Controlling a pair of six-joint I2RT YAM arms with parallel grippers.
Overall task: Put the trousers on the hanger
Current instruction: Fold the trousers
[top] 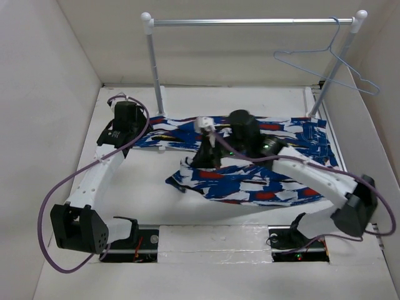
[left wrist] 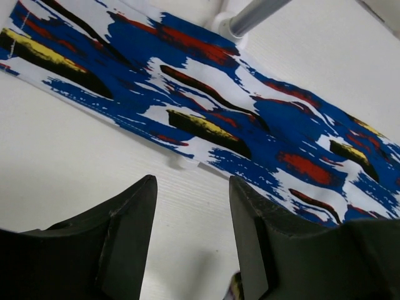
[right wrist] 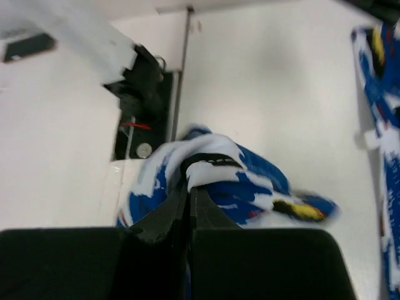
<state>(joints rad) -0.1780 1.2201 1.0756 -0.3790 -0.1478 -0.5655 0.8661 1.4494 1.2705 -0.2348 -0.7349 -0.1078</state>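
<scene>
The printed trousers lie across the middle of the table, one leg along the back and one bunched nearer the front. My right gripper is shut on a fold of the trousers and holds it lifted above the table. My left gripper is open and empty, well above the table beside the left end of the back trouser leg. The light-blue wire hanger hangs by its hook from the right end of the silver rail.
The rail's white posts stand at the back left and back right of the table. The left post's foot is just beyond the trouser leg. White walls close in the table on three sides. The arm bases sit at the near edge.
</scene>
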